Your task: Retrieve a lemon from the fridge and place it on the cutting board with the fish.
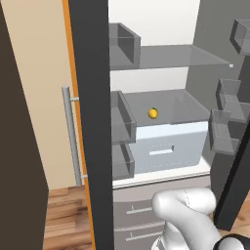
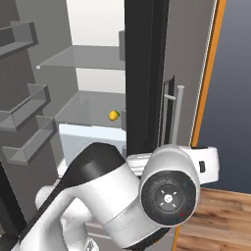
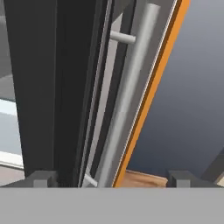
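Hand view showed the gripper [image 3: 109, 179] spread wide with nothing between the tips, which sat at the bottom left and bottom right. Between them ran the silver handle [image 3: 131, 92] of the right fridge door [image 3: 39, 87], whose edge showed as a dark slab. Handle sat close ahead but no tip touched it. Orange trim [image 3: 153, 96] ran just beside the handle on its far side, wood floor [image 3: 144, 178] below.

Left base view: fridge [image 1: 161, 29] stood with both doors swung out, white interior visible. Lemon [image 1: 153, 113] lay on the glass shelf [image 1: 166, 105] above the white drawer [image 1: 168, 149], near the shelf's middle and toward its front edge, apart from everything else. A second glass shelf [image 1: 180, 57] sat higher. Left door [image 1: 89, 122] carried grey bins [image 1: 122, 114] on its inner face and a bar handle [image 1: 72, 136] on its outer face. Arm [image 1: 188, 215] rose at the lower right, in front of the grey lower drawers [image 1: 132, 215].

Right base view: lemon [image 2: 113, 115] on the same shelf, just left of the right door's dark edge [image 2: 144, 73]. Arm [image 2: 122, 196] reached right toward that door's handle [image 2: 176, 115].
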Tool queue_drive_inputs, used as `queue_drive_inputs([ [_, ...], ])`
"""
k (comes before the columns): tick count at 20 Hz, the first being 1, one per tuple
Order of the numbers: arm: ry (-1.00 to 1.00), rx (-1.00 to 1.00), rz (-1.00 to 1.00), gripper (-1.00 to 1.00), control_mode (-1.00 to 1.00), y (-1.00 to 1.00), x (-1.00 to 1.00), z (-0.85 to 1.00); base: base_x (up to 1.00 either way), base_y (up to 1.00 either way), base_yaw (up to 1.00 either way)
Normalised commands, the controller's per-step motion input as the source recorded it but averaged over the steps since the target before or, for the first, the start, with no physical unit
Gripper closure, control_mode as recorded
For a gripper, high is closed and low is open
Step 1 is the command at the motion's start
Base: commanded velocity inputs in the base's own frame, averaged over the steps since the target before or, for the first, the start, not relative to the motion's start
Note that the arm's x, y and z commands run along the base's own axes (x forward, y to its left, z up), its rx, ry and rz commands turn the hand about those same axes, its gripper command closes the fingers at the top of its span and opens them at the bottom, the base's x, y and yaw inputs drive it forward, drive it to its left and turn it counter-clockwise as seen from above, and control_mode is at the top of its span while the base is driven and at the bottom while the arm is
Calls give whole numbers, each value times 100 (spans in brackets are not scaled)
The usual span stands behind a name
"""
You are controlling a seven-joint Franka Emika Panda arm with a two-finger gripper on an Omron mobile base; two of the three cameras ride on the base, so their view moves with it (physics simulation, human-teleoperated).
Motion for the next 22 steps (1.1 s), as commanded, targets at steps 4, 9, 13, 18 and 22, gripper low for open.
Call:
queue_drive_inputs([
  [4,0,-23,-9,-100,-100,63,-66,12,0,0,0],
  [9,13,-21,-9,-100,-100,80,-48,21,0,0,0],
  [13,32,-26,-2,-100,-100,99,-4,19,0,0,0],
  [18,27,-25,0,-100,-100,81,2,3,0,0,0],
  [22,14,-24,0,-100,-100,72,10,-2,0,0,0],
])
